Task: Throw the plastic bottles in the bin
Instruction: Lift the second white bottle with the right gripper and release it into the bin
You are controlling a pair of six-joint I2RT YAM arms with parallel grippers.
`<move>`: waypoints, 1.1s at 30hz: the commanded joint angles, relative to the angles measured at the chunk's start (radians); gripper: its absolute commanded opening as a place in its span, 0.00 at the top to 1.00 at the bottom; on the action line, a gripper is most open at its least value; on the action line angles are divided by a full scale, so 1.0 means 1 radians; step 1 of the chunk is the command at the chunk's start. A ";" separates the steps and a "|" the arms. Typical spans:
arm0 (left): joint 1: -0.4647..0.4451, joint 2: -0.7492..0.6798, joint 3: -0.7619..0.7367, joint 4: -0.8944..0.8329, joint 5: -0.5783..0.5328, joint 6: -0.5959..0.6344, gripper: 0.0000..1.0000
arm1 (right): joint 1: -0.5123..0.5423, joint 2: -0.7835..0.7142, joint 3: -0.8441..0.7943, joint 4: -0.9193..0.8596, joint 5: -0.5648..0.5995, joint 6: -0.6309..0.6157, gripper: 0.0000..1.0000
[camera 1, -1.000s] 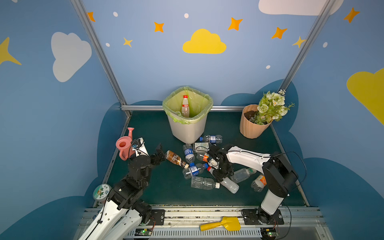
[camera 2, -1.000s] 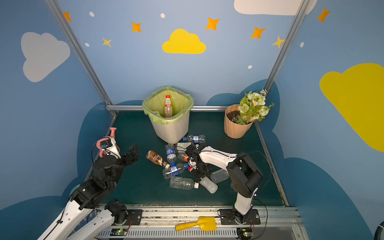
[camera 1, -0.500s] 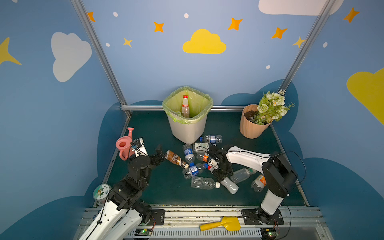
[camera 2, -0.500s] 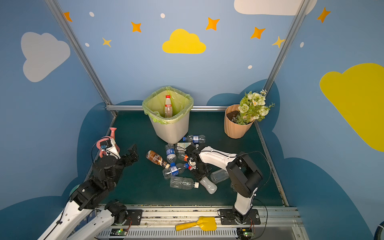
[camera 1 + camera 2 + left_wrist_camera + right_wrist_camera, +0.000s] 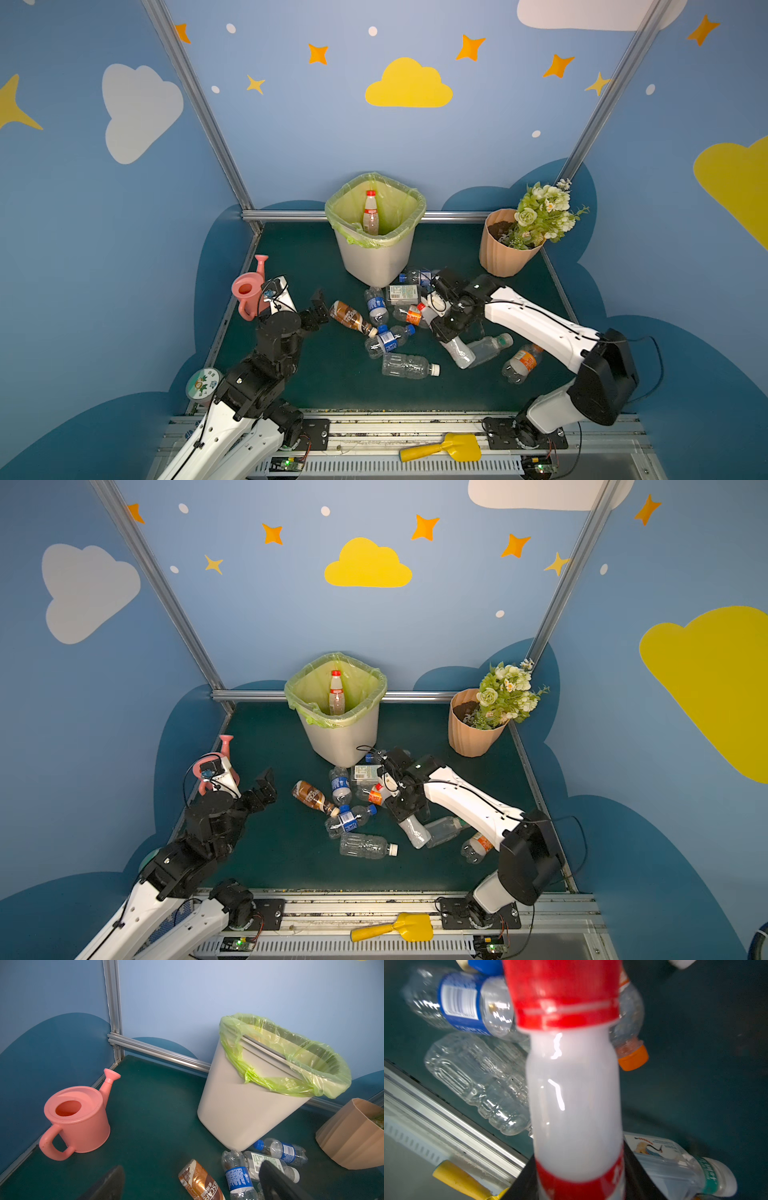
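The bin (image 5: 376, 257) stands at the back middle with one red-capped bottle (image 5: 370, 212) upright inside. Several plastic bottles lie on the green mat in front of it: a brown-labelled one (image 5: 349, 316), blue-labelled ones (image 5: 376, 305), a clear one (image 5: 407, 366). My right gripper (image 5: 446, 332) is shut on a white bottle (image 5: 575, 1095) with a red cap and red label, low among the pile. My left gripper (image 5: 318, 307) hangs open and empty just left of the brown-labelled bottle (image 5: 199, 1182), which lies between its fingers (image 5: 274, 1182) in the left wrist view.
A pink watering can (image 5: 249, 291) sits by the left wall behind my left arm. A peach flowerpot (image 5: 505, 249) with flowers stands at the back right. An orange-labelled bottle (image 5: 521, 362) lies under my right arm. A yellow shovel (image 5: 444, 448) rests on the front rail.
The right jaws have closed onto the white bottle. My left arm and the other bottles have stayed where they were.
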 commanded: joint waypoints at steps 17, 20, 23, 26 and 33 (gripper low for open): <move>0.002 0.028 -0.006 -0.022 0.052 -0.006 0.00 | -0.146 -0.380 0.005 0.516 0.032 0.098 0.55; 0.002 0.043 0.001 -0.019 0.080 0.005 0.00 | -0.153 -0.392 0.038 0.626 0.051 0.081 0.55; 0.001 0.052 0.005 -0.014 0.095 0.011 0.00 | -0.158 -0.396 0.073 0.743 0.061 0.061 0.55; 0.002 0.061 0.007 -0.007 0.117 0.019 0.00 | -0.166 -0.381 0.124 0.863 0.051 0.051 0.56; 0.002 0.079 0.014 -0.008 0.133 0.024 0.00 | -0.167 -0.299 0.228 1.087 0.021 0.089 0.57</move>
